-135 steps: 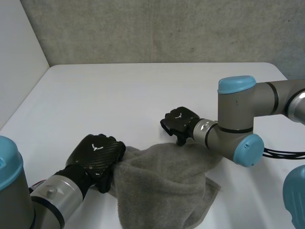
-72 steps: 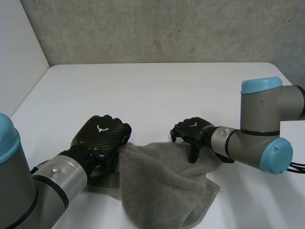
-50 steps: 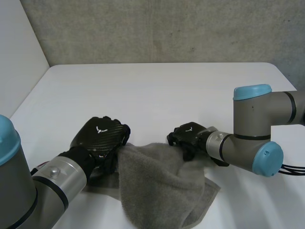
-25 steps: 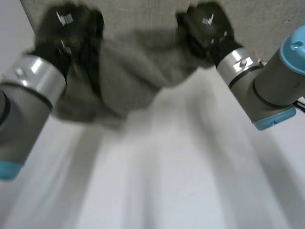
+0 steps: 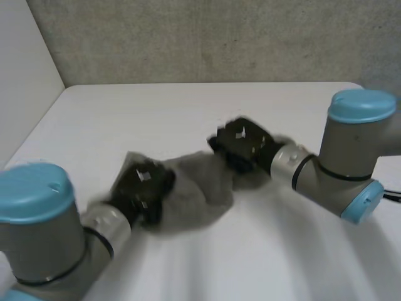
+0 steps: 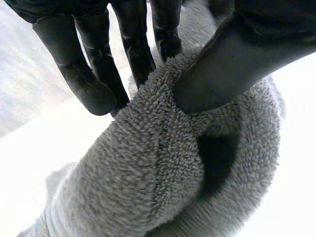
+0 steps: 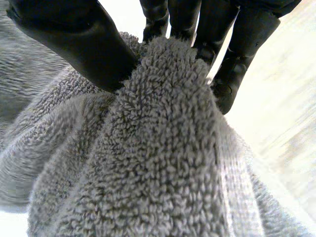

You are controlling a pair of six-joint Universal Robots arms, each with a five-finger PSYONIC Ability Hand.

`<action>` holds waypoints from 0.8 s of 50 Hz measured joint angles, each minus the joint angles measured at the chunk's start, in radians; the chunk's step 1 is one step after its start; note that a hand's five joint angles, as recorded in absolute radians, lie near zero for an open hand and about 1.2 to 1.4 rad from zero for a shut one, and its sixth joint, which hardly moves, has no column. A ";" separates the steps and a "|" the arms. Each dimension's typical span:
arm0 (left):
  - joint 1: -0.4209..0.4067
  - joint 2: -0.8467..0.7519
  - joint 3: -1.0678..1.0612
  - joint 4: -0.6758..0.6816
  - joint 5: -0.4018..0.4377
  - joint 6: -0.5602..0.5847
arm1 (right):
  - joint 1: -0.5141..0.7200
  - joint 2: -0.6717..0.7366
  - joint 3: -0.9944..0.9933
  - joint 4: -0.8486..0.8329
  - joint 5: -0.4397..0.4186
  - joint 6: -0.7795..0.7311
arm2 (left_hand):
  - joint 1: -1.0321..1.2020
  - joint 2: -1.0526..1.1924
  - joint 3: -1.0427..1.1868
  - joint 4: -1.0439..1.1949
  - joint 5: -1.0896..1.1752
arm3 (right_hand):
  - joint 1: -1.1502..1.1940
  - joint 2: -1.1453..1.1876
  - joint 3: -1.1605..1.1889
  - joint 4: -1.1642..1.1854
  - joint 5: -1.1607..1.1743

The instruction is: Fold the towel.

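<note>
Left hand [image 5: 143,188]: thumb clamped against fingers, pinching one end of the towel [image 5: 199,191]. One towel, grey terry with loop pile, bunched and sagging between the two black hands over the white desk [image 5: 156,113]. Right hand [image 5: 241,145]: same pinch on the other end.

The towel [image 7: 163,148]: grey terry cloth, looped pile, rough, matt. The left robot hand [image 6: 94,74]: black, smooth, faint sheen. The right robot hand [image 7: 84,39]: same black, smooth finish. The surface [image 5: 188,113]: white, smooth, matt. The wall [image 5: 219,37]: grey, rough, speckled.
</note>
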 measured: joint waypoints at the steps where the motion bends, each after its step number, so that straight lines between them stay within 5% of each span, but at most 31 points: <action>1: -0.014 -0.021 -0.003 -0.042 0.013 0.015 | 0.001 0.021 -0.001 0.042 0.004 -0.047 | 0.000 0.000 0.000 0.000 0.000 | 0.000 0.000 0.000 0.000 0.000; 4: -0.035 -0.045 0.000 -0.125 0.037 0.046 | 0.002 0.053 -0.006 0.112 0.017 -0.132 | -0.039 -0.043 -0.046 -0.034 -0.030 | 0.000 0.000 0.000 0.000 0.000; 12: -0.046 0.080 0.048 -0.221 0.052 0.078 | 0.001 0.071 0.004 0.183 0.096 -0.216 | -1.109 -1.196 -1.240 -1.209 -1.248 | 0.000 0.000 0.000 0.000 0.009; 24: 0.033 0.176 0.132 -0.147 0.050 0.050 | -0.013 -0.003 0.104 0.176 0.109 -0.209 | -1.172 -1.274 -1.307 -1.265 -1.323 | 0.000 0.000 0.000 0.000 0.009; 40: 0.111 -0.301 0.489 -0.215 0.052 0.091 | -0.049 -0.098 0.233 0.161 0.026 -0.211 | -1.139 -1.224 -1.249 -1.226 -1.245 | 0.000 0.000 0.000 0.000 0.009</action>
